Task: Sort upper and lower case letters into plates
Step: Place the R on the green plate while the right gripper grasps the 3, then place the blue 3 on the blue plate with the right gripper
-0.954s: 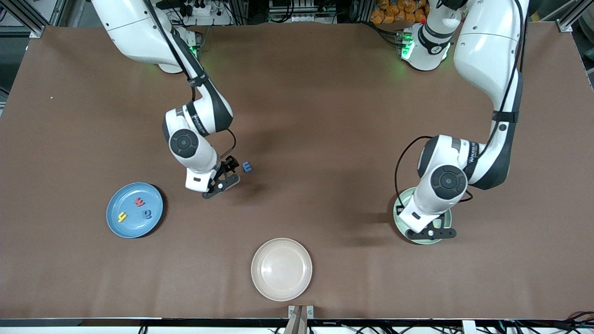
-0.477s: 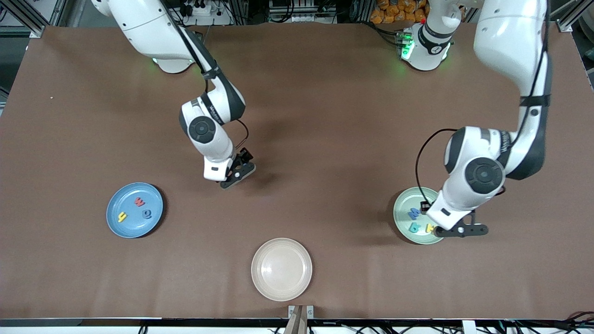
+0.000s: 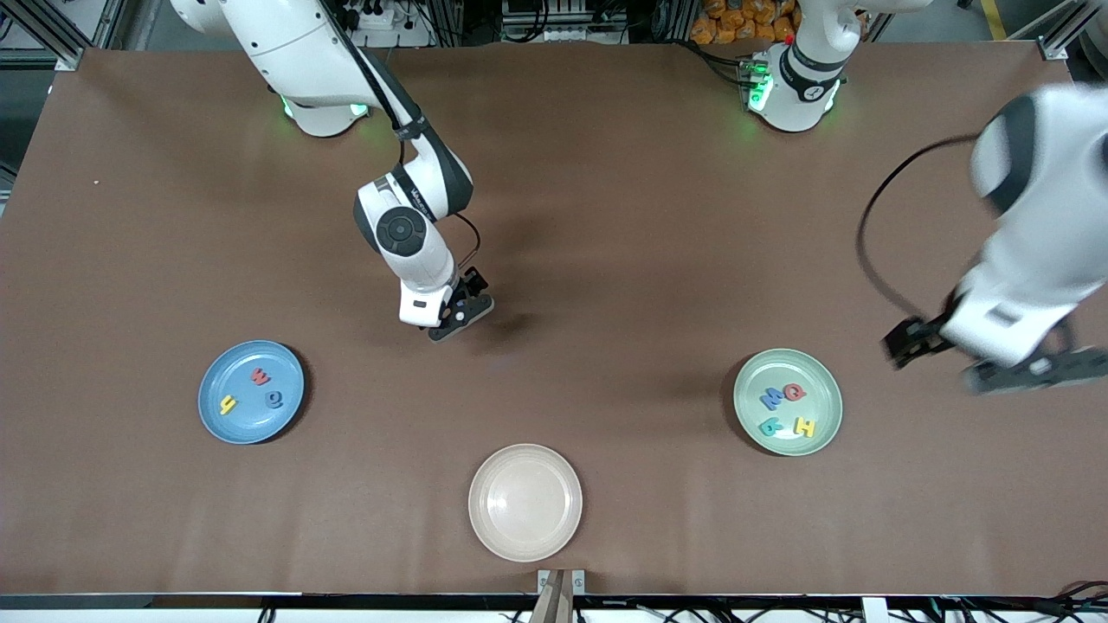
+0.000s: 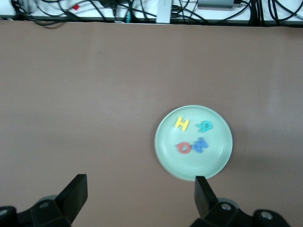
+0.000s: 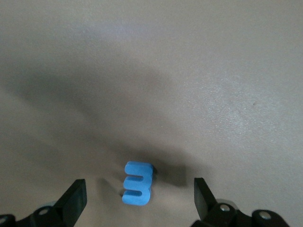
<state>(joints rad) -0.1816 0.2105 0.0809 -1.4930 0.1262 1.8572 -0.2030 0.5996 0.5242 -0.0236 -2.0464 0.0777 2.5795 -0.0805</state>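
Left gripper (image 3: pixel 995 355) has swung off the mint plate (image 3: pixel 746 415) toward its own end of the table, fingers spread, empty; four letters lie there, three in the blue plate (image 3: pixel 212 420). Right gripper (image 3: pixel 460 313) has closed in over the last blue letter (image 5: pixel 137 183), fingers open astride it, not yet gripping; that grasp looks next.

Letters (image 3: pixel 786 408) in plates (image 3: pixel 827 383) — both ends
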